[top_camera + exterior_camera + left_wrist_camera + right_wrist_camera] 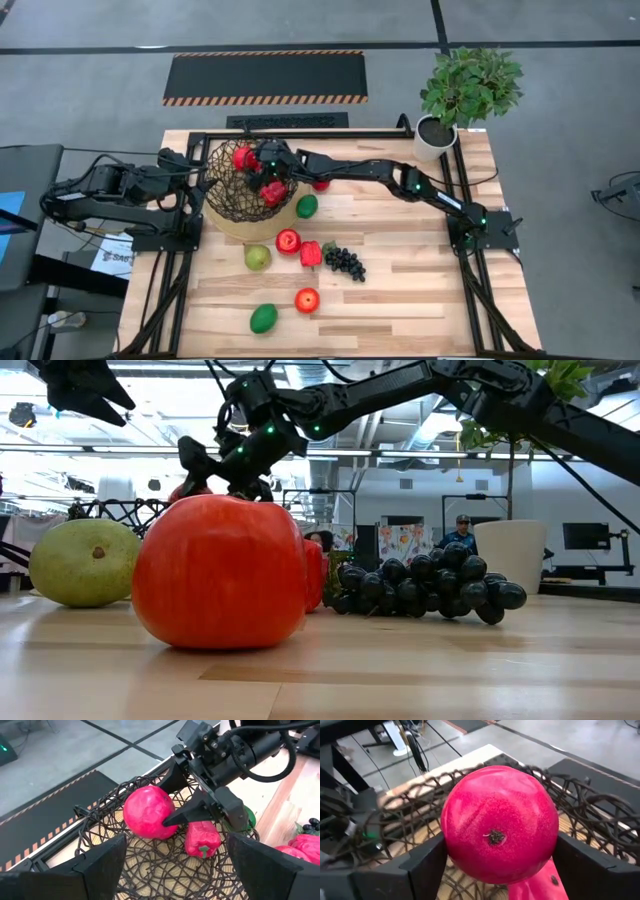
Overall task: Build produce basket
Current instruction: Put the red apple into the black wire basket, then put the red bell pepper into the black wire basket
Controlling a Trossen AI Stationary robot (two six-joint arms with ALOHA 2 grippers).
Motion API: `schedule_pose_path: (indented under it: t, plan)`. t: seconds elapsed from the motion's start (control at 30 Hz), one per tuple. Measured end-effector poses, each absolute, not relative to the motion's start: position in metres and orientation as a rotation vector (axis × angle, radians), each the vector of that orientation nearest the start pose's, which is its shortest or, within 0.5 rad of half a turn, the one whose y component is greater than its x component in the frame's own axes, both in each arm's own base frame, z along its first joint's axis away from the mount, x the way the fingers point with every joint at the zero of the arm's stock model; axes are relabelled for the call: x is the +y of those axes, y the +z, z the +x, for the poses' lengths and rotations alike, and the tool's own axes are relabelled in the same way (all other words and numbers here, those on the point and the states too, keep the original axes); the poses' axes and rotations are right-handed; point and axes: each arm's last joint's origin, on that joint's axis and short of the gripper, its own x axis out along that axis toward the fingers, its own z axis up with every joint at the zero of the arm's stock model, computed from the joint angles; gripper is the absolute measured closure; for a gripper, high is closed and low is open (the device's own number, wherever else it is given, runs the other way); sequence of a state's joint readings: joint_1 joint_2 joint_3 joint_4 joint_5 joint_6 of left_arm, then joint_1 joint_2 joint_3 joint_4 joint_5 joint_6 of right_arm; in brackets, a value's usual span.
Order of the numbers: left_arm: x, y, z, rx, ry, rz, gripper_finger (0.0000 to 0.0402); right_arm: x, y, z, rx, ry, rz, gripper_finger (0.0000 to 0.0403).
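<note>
right claw [172,802] and apple [149,812] filling basket [228,200] mouth, left claw [175,870] seemingly crowding its rim

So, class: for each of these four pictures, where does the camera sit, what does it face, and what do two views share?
High: overhead, facing down on the table, both arms.
Low: at tabletop height, facing an apple and grapes; arms above.
Left wrist: facing the basket; own fingers below.
Right wrist: on the red apple between its fingers.
Shared: both wrist views show that apple in the right hand.
</note>
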State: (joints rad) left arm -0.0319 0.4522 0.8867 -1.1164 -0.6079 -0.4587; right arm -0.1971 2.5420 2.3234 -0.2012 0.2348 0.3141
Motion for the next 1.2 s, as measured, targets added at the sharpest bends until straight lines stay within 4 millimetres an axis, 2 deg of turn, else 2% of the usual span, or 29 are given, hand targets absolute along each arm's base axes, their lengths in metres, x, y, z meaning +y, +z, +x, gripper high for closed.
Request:
schedule_pose_path:
  t: [0.33,0.93,1.07,1.2]
  plan:
    - [0.015,0.319,0.051,0.512,0.689,-0.214,0.0072,-0.118,0.218,0.565,0.365,-0.466,0.301,0.0018]
    - [0.014,0.319,0.051,0.516,0.672,-0.228,0.0072,-0.118,0.219,0.565,0.355,-0.494,0.282,0.0015]
    - [0.014,0.318,0.051,0.517,0.672,-0.227,0.0072,-0.118,0.229,0.560,0.380,-0.487,0.279,0.0018]
    - [0.014,0.318,0.050,0.530,0.674,-0.222,0.0072,-0.110,0.246,0.549,0.454,-0.486,0.271,0.0018]
